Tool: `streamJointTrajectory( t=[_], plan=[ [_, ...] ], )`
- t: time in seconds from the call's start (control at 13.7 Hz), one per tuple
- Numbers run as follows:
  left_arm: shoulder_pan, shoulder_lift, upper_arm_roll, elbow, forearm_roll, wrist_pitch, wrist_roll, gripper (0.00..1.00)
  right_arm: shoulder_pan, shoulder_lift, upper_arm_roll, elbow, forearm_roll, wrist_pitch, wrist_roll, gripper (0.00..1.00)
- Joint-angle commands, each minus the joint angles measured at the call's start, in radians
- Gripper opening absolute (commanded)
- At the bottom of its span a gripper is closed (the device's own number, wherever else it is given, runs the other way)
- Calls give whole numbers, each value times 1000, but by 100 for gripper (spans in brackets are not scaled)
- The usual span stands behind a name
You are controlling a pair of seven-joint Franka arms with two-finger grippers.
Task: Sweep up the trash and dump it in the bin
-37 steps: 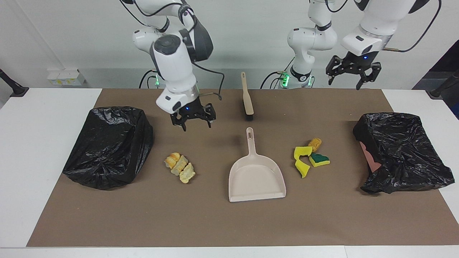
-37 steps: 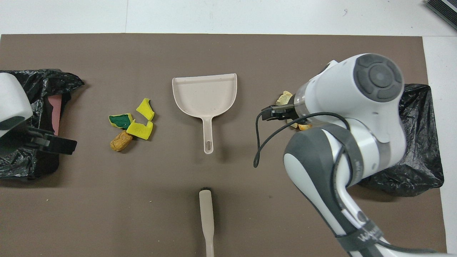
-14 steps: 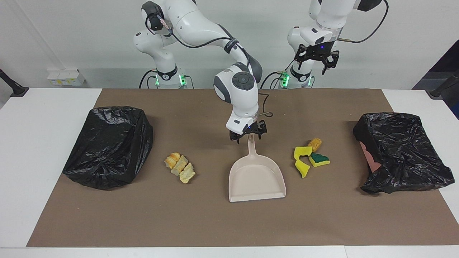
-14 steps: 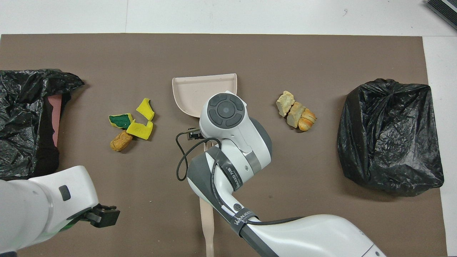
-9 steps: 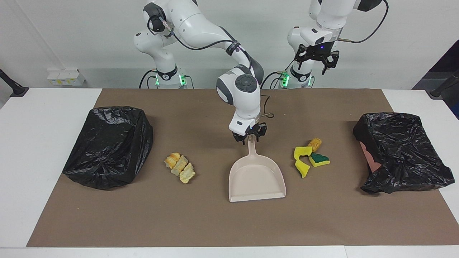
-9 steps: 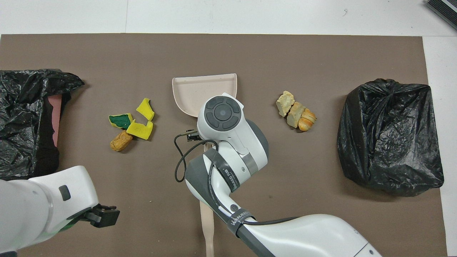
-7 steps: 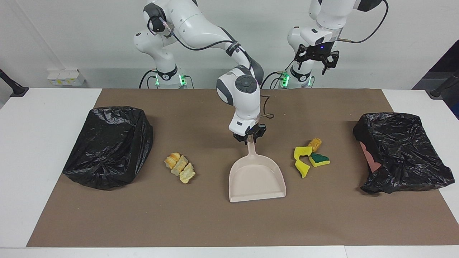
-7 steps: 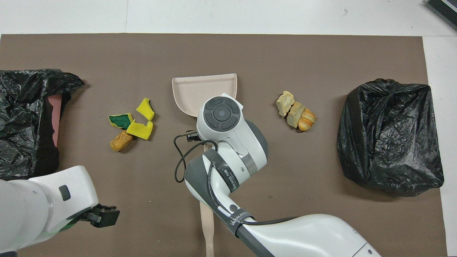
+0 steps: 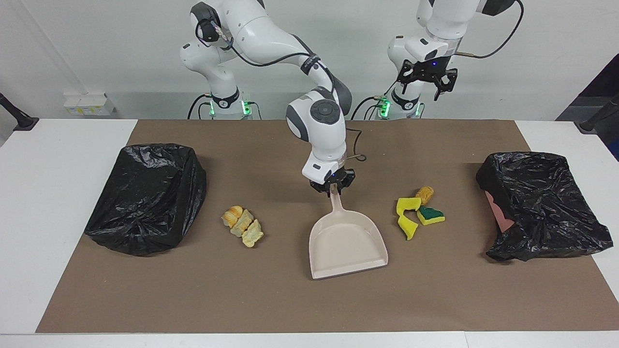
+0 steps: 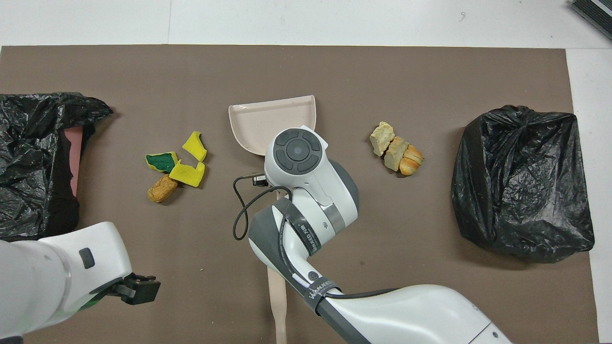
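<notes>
The beige dustpan (image 9: pixel 348 241) lies mid-table with its handle pointing toward the robots. My right gripper (image 9: pixel 332 187) is shut on the end of that handle. From overhead the right wrist covers the handle, and only the dustpan's (image 10: pixel 267 119) wide end shows. Trash lies on both sides of it. Toward the left arm's end are yellow and green sponge pieces (image 9: pixel 413 217) (image 10: pixel 184 165) and an orange-brown lump (image 9: pixel 424 194) (image 10: pixel 161 189). Toward the right arm's end are pale chunks (image 9: pixel 243 226) (image 10: pixel 396 153). My left gripper (image 9: pixel 427 79) hangs open, high up by its base.
A black-bagged bin (image 9: pixel 147 195) (image 10: pixel 523 184) sits at the right arm's end, another (image 9: pixel 541 203) (image 10: pixel 33 157) at the left arm's end. The beige brush handle (image 10: pixel 276 301) lies nearer the robots than the dustpan, partly under the right arm. A brown mat (image 9: pixel 290 299) covers the table.
My right gripper came down over the dustpan handle and closed on it. The pan has since turned slightly. The left arm has moved sideways and slightly down.
</notes>
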Motion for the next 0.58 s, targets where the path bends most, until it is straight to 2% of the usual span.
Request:
streamJointTrajectory(
  t=[0.0,0.22,0.36,0.51],
  plan=[
    [-22,-32,10,-40,-1,23,-20,100,-61,-100,9,-73,-8,-4,-202,0],
    [-51,-32,-27,-86,-4,41,-60,100,-117,-171,7,-118,-20,-66,-392,0],
    [-131,-32,-32,-123,-8,77,-142,100,-138,-177,6,-118,-23,-134,-565,0],
    [-207,-30,-32,-170,-34,135,-224,100,-169,-176,7,-120,-78,-142,-749,0]
  ],
)
